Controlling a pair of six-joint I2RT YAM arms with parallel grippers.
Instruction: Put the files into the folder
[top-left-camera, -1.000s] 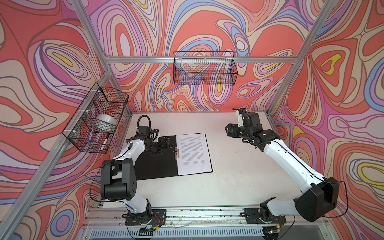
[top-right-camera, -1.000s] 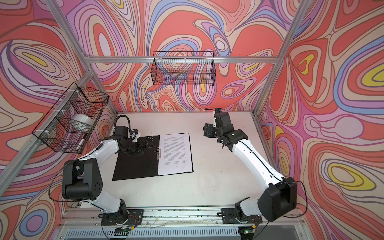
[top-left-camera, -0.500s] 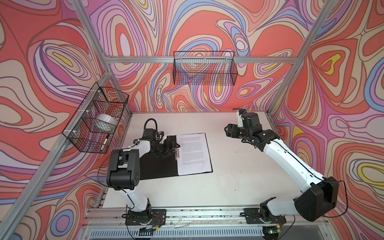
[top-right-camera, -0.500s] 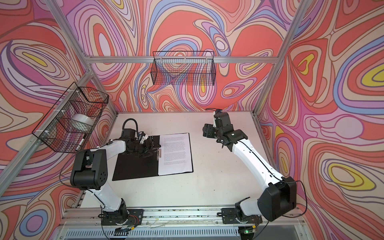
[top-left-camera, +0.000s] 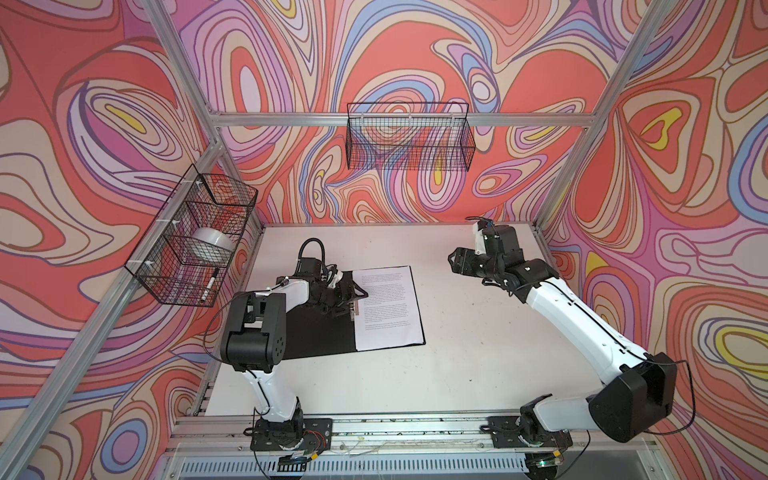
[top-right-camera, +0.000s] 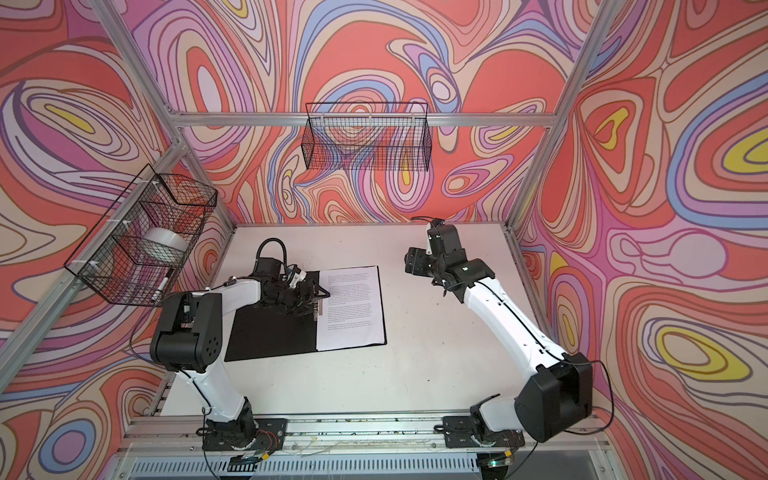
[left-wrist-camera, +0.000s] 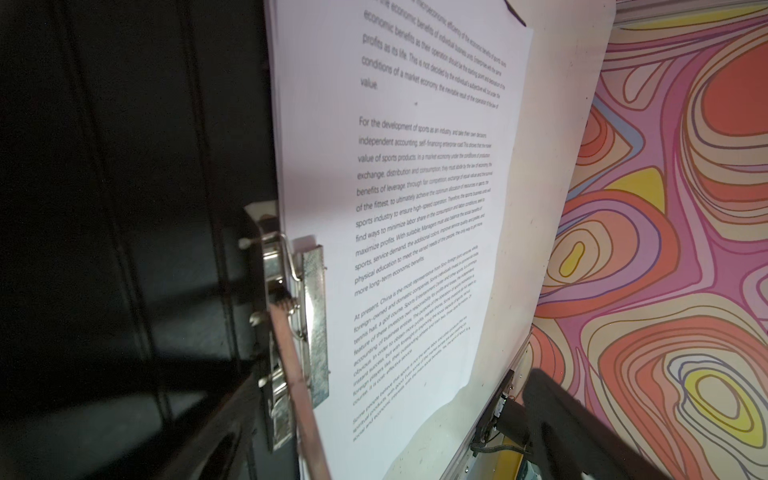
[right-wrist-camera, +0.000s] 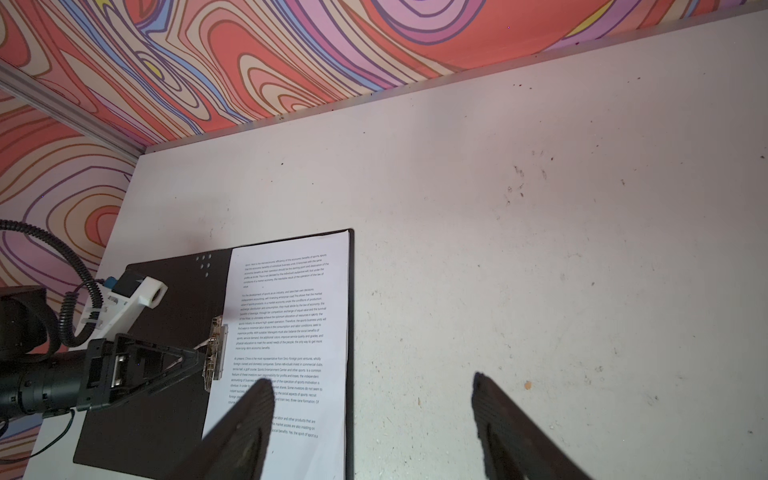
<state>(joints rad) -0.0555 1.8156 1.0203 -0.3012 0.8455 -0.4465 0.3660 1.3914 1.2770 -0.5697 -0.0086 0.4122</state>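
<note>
The folder (top-left-camera: 316, 336) lies open flat on the table, black inside up. The files (top-left-camera: 388, 307) are a white printed stack on its right half, in both top views (top-right-camera: 351, 307). My left gripper (top-left-camera: 353, 297) is low over the spine clip (left-wrist-camera: 311, 316), open. The clip's thin raised lever (left-wrist-camera: 291, 374) stands between the fingers, close to one of them. The clip's metal plate lies on the files' edge (left-wrist-camera: 415, 166). My right gripper (top-left-camera: 455, 262) hovers open and holding nothing above the bare table, right of the folder. Its view looks down on the files (right-wrist-camera: 299, 311).
A wire basket (top-left-camera: 191, 241) on the left wall holds a white bowl and a marker. A second wire basket (top-left-camera: 409, 137) hangs on the back wall. Aluminium frame posts stand at the table's corners. White tabletop (top-left-camera: 478, 332) stretches right of the folder.
My left gripper has slid right across the folder's black half to the spine clip, and that arm's elbow has swung inward. The right arm and the files have stayed put.
</note>
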